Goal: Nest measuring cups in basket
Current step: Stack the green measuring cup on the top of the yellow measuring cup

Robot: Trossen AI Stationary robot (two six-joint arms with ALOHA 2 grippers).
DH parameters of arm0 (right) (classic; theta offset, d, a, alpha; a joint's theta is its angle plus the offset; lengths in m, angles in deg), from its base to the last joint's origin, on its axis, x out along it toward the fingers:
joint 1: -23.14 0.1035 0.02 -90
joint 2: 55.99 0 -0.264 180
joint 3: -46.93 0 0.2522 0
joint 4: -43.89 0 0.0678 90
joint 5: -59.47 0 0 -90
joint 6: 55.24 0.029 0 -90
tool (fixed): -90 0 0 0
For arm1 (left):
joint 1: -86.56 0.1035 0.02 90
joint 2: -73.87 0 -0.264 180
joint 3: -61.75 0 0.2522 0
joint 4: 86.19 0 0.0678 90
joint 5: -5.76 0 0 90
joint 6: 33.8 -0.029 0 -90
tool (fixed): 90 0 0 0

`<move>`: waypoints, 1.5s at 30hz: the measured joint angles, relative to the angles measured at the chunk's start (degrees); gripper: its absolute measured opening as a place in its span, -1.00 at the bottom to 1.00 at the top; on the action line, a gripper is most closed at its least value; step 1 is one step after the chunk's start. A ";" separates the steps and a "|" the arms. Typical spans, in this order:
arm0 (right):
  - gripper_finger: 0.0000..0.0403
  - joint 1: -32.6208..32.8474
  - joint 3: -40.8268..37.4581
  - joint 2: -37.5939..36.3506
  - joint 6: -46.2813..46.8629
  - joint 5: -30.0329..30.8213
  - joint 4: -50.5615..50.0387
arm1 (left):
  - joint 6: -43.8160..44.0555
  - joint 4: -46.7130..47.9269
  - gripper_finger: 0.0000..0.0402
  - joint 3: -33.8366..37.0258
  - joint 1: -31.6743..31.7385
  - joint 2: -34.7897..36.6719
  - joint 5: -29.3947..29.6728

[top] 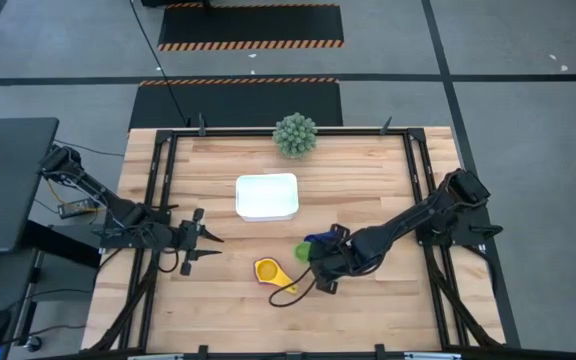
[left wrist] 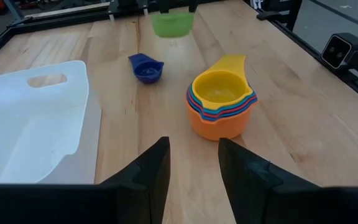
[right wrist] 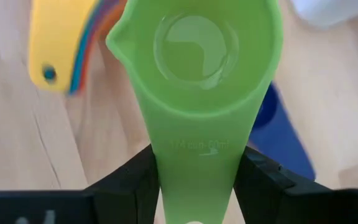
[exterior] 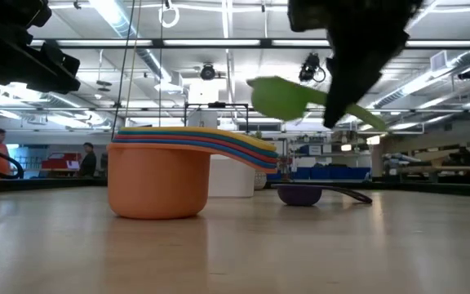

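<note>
The right gripper (right wrist: pixel 194 180) pinches the green cup (right wrist: pixel 197 68) by its handle, up in the air (above the small dark blue cup (left wrist: pixel 146 67)). The stacked cups (left wrist: pixel 221 102) sit near the white basket (top: pixel 266 197). The left gripper (left wrist: pixel 192 165) waits, a little open, holding nothing.

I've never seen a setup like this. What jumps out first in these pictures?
Probably the green measuring cup, held by its handle in the right gripper and lifted clear of the wooden table. Beside it on the table stands a colourful nested stack of cups, yellow on top and orange at the bottom, with a small dark blue cup sitting alone nearby. The white basket sits mid-table with no cup in it yet, while the left gripper waits at the left, jaws open.
</note>
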 joint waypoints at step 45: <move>-0.09 -1.21 42.39 25.94 0.39 -2.50 -19.06 | 12.37 -39.29 0.35 -0.09 1.77 -41.71 -6.74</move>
